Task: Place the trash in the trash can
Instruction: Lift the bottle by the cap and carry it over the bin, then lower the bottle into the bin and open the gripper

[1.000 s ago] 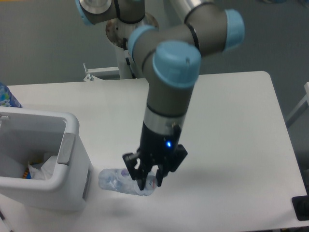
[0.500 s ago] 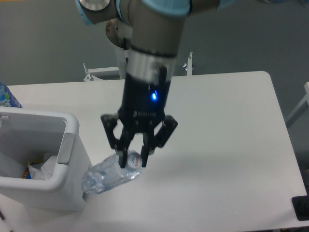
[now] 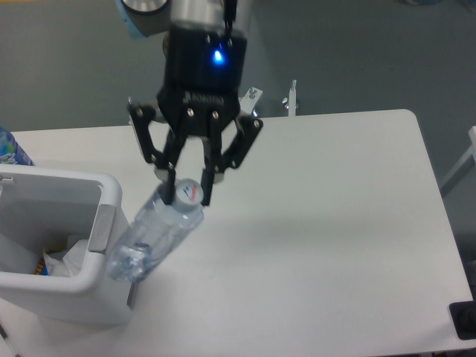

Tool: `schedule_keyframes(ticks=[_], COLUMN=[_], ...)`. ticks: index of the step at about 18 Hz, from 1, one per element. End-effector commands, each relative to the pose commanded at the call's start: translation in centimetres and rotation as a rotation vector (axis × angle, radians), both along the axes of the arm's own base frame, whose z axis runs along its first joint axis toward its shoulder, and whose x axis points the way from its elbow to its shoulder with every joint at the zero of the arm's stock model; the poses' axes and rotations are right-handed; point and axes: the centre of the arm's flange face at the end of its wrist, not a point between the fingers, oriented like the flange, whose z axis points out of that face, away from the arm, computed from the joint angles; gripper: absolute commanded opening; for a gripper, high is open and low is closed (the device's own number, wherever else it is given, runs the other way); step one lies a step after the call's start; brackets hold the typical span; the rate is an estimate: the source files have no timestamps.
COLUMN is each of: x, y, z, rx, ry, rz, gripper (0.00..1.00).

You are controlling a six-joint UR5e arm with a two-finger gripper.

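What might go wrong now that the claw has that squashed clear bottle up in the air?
The gripper pinches the clear crushed plastic bottle only at its top, so it may slip out. The bottle hangs tilted beside the white rectangular trash can, not over the opening; its lower end might catch the rim.

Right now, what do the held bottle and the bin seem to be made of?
Bottle: thin clear plastic, probably; the bin shows through it and its wall looks dented. The end effector holds it.
Bin: white plastic, apparently; smooth, opaque, rounded corners, grey panel.
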Motion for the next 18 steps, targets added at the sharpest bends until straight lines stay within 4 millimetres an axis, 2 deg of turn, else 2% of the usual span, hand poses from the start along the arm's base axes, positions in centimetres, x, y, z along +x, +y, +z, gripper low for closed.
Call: schedule_keyframes(ticks=[3,6,10,12,18], x=[1.8,4.8,6.9,7.4,7.8], y=[0.1,1.4,3.3,5.1,7.2], z=[0.7,-0.2,-4.7,-7.5,-10.0], rx=[0.018,0.005,-0.06,-0.101,-0.119], ry=[-0.015,-0.03,-0.061,-0.063,-0.05], rz=[-0.02,-0.075,-0.135,-0.187,-0.239], gripper=[0.03,0.03,0.04,0.05,0.11])
